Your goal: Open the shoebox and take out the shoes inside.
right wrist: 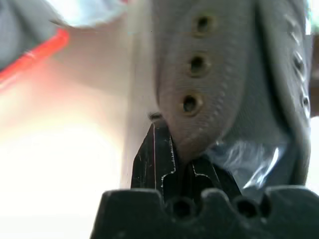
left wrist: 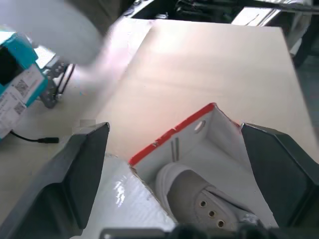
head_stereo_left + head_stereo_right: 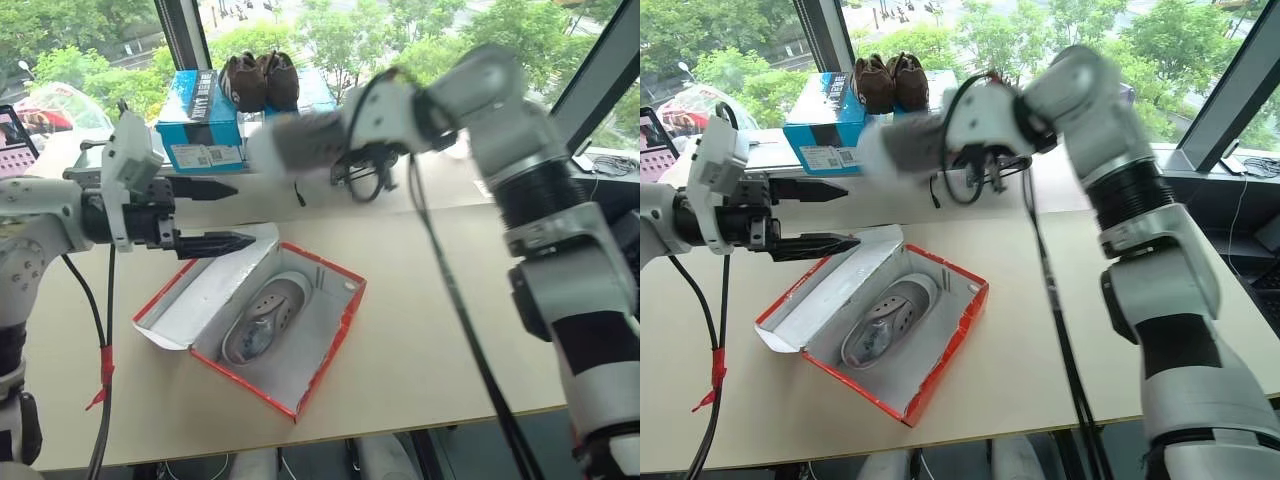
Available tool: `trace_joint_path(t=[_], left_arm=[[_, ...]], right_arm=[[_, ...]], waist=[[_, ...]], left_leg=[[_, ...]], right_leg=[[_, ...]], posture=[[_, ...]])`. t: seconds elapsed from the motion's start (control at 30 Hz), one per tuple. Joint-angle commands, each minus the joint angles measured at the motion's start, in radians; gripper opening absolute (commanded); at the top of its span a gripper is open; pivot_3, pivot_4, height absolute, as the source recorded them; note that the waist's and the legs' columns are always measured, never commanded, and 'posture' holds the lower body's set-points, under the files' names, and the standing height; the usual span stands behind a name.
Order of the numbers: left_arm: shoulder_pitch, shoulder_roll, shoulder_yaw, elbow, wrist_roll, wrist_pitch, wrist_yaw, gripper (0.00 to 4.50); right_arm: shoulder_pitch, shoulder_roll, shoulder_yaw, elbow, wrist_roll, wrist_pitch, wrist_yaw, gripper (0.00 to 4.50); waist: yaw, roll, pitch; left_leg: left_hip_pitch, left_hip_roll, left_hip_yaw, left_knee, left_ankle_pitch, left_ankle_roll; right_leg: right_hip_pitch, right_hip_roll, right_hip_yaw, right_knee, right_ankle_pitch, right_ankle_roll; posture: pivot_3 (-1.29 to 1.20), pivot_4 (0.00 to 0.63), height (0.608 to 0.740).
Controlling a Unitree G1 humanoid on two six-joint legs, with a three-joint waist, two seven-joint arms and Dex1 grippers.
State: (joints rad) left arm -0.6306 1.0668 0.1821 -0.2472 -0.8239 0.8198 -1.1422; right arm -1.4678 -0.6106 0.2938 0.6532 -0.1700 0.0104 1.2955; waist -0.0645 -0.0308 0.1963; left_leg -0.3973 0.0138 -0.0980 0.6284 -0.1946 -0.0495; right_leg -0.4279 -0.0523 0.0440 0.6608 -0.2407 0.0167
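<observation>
Here the red shoebox [image 3: 300,350] lies open on the pale wooden counter [image 3: 430,340], its lid [image 3: 205,290] folded back flat toward the robot's left with the white inside showing. One grey sneaker [image 3: 262,318] lies inside the box on its white lining, toe toward the far corner, with crumpled clear wrapping at its heel end. The second sneaker [image 3: 300,142], blurred in the head views, is held up in the air above the counter, beyond the box and in front of the blue boxes; the right gripper [image 1: 177,149] is pinched tight on its grey fabric edge just below a row of three eyelets, as the right wrist view shows, and some clear plastic hangs by the fingers. The left gripper [image 3: 215,215] hangs above the folded-back lid, pointing across toward the robot's right, its two black fingers spread wide with nothing between them; in the left wrist view the far corner of the box and the toe of the sneaker inside appear between those fingers. At the far edge of the counter, by the window, stands a blue box with white labels [image 3: 200,130], and a pair of dark brown fuzzy shoes [image 3: 260,80] rests on top of the blue boxes there.
</observation>
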Motion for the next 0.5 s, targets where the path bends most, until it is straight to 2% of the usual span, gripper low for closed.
trace_joint_path(t=[0.03, 0.1, 0.3, 0.43, 0.5], left_arm=[[-0.019, 0.056, 0.061, -0.003, -0.023, 0.018, -0.035, 4.50], [-0.014, 0.083, 0.069, 0.001, -0.019, 0.023, -0.050, 4.50], [-0.055, 0.113, 0.061, 0.024, -0.021, 0.035, -0.067, 4.50], [-0.092, 0.109, 0.051, 0.031, -0.031, 0.049, -0.071, 4.50], [-0.094, 0.110, 0.051, 0.036, -0.030, 0.050, -0.075, 4.50]], right_arm=[[0.074, -0.149, -0.122, -0.052, 0.019, 0.178, -0.061, 0.04], [0.227, -0.230, -0.174, -0.123, 0.056, 0.215, -0.042, 0.04], [0.650, -0.343, -0.260, -0.317, 0.082, 0.634, -0.099, 0.04], [0.762, -0.337, -0.311, -0.378, 0.143, 0.880, -0.141, 0.04], [0.795, -0.346, -0.312, -0.403, 0.163, 0.926, -0.154, 0.04]], waist=[[0.003, 0.000, 0.000], [0.007, -0.001, 0.000], [0.006, 0.003, 0.002], [-0.011, 0.008, 0.005], [-0.013, 0.008, 0.005]], left_leg=[[0.000, 0.000, 0.000, 0.000, 0.000, 0.000], [-0.001, 0.000, 0.000, 0.000, 0.000, 0.000], [-0.001, -0.002, 0.002, 0.000, 0.000, 0.001], [-0.001, -0.002, 0.004, 0.003, 0.000, 0.001], [0.003, -0.001, 0.007, 0.003, 0.000, 0.001]], right_leg=[[0.000, 0.000, 0.000, -0.001, 0.000, 0.000], [0.001, -0.001, -0.001, -0.003, 0.000, 0.000], [0.002, -0.002, 0.000, -0.003, -0.001, 0.002], [0.000, -0.002, 0.003, 0.002, -0.001, 0.002], [0.002, -0.001, 0.005, 0.002, -0.001, 0.003]], posture=[[0.00, 0.150, 0.740], [0.00, 0.150, 0.740], [0.00, 0.150, 0.740], [0.00, 0.150, 0.740], [0.00, 0.150, 0.740]])
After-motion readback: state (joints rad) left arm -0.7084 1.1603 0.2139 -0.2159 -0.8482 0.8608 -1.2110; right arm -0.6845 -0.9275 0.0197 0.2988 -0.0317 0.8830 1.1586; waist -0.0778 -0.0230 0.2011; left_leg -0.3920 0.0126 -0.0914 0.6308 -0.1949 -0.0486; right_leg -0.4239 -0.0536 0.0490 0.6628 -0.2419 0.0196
